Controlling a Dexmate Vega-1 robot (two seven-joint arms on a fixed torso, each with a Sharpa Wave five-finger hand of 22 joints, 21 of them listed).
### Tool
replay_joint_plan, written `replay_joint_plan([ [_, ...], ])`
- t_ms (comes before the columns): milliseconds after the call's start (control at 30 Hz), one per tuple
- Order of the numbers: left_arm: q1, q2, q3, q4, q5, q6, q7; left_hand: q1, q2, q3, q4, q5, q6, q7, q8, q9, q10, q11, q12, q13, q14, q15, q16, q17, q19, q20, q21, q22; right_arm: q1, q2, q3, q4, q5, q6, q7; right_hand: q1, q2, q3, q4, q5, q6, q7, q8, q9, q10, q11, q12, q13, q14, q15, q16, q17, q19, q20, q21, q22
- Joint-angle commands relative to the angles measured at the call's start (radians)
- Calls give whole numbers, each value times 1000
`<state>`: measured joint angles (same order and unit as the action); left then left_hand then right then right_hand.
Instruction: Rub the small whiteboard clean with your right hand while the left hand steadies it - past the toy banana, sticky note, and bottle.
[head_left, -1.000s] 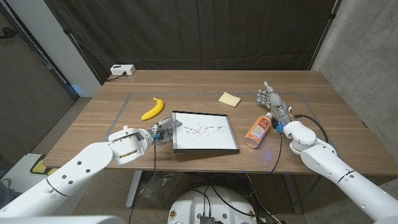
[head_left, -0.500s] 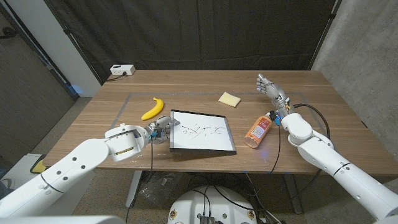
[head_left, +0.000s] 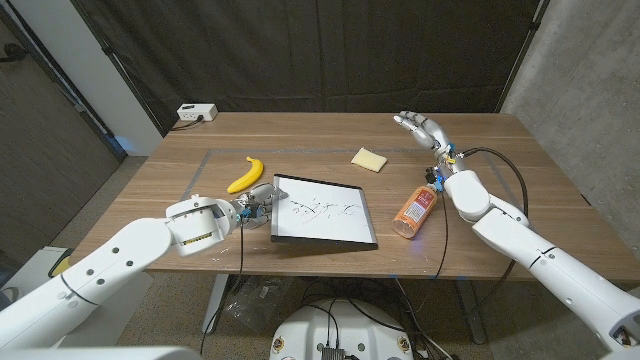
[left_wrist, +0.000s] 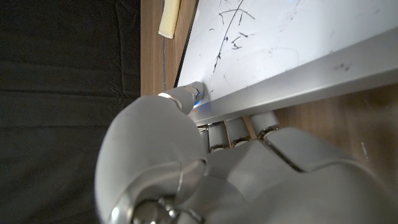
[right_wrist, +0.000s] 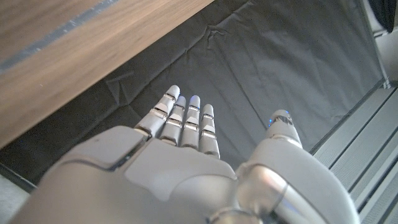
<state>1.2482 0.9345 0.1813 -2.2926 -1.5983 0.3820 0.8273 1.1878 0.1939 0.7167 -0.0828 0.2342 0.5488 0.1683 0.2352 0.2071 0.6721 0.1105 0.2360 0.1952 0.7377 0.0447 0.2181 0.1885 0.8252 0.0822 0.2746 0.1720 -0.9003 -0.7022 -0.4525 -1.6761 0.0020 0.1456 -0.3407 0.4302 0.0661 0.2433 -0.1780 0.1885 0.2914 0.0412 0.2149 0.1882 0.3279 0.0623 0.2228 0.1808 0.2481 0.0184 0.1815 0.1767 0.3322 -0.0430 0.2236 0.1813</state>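
Observation:
The small whiteboard (head_left: 322, 210), scribbled with black marks, lies at the middle of the table. My left hand (head_left: 254, 206) grips its left edge, thumb (left_wrist: 186, 96) on the white surface (left_wrist: 280, 31) and fingers under the metal frame. My right hand (head_left: 422, 128) hovers with fingers spread and nothing in it, over the far right part of the table, beyond the orange bottle (head_left: 415, 210) and right of the yellow sticky note (head_left: 368, 158). In the right wrist view its fingers (right_wrist: 186, 121) stretch out straight. The toy banana (head_left: 245, 174) lies behind my left hand.
A white power box (head_left: 196, 113) sits at the table's back left corner. Grey tape lines (head_left: 200, 170) mark a rectangle on the wood. A black cable (head_left: 447, 235) runs along my right arm past the lying bottle. A dark curtain (head_left: 320, 50) hangs behind.
My right hand has lifted from beside the bottle and swung up and toward the far edge. The whiteboard has shifted slightly left in my left hand's grip.

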Motion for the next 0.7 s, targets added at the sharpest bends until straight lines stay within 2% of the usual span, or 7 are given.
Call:
replay_joint_plan([
  [33,5,3,7,-1,4,-17,-15,2,-4,7,1,8,11,35,5,3,8,-4,0,3,6,3,-2,1,8,2,-3,3,80,-19,-77,-65,-221,-136,49,32,0,14,-1,-3,5,0,-2,3,0,0,-4,0,24,-6,10,0,28,-27,8,3],
  [133,10,8,0,0,1,-18,-31,1,-5,10,2,8,13,35,4,2,9,-5,-2,3,4,5,-4,1,7,3,-4,3,96,-16,-95,-73,-244,-159,67,44,1,19,-2,-3,4,-2,-3,3,-2,-3,-5,0,27,-9,10,-1,31,-27,8,3],
  [300,19,13,-9,-12,0,-22,-7,0,-6,12,3,8,15,35,3,2,9,-4,-4,3,1,6,-7,1,2,8,-7,2,117,-17,-126,-92,-303,-202,87,65,2,26,-3,-3,9,-9,-3,3,5,-9,-4,0,26,-9,7,-1,33,-28,7,4],
  [367,19,19,-12,-16,-7,-17,-2,0,-6,13,3,9,16,35,3,2,9,-3,-4,3,0,5,-8,1,3,9,-8,2,124,-16,-128,-94,-284,-205,117,73,2,28,-4,-3,11,-11,-2,3,7,-11,-3,0,24,-9,5,-1,32,-28,6,4],
  [433,18,27,-17,-16,-18,-8,-8,-1,-6,15,3,9,17,35,2,2,9,-3,-5,3,1,5,-9,0,2,10,-8,2,132,-15,-127,-92,-256,-205,151,103,-8,34,-3,-6,17,-10,-3,3,21,-14,0,0,57,-16,13,-1,49,-27,9,4],
  [633,-4,35,-8,-10,-28,8,-9,-2,-7,18,4,9,19,34,0,2,10,-4,-7,3,-1,8,-11,0,-1,11,-11,3,142,-10,-148,-89,-312,-209,124,121,-14,36,0,-7,33,-4,0,4,35,-11,2,0,70,-19,14,-1,63,-34,13,4],
  [700,-9,34,-5,-8,-28,8,-13,-3,-7,20,5,9,20,34,-1,2,8,-6,-9,3,-3,8,-13,0,-1,12,-12,3,143,-5,-154,-83,-331,-207,107,152,-19,44,-2,-7,58,-9,6,4,66,-23,11,0,92,-28,15,-2,90,-31,20,5],
])
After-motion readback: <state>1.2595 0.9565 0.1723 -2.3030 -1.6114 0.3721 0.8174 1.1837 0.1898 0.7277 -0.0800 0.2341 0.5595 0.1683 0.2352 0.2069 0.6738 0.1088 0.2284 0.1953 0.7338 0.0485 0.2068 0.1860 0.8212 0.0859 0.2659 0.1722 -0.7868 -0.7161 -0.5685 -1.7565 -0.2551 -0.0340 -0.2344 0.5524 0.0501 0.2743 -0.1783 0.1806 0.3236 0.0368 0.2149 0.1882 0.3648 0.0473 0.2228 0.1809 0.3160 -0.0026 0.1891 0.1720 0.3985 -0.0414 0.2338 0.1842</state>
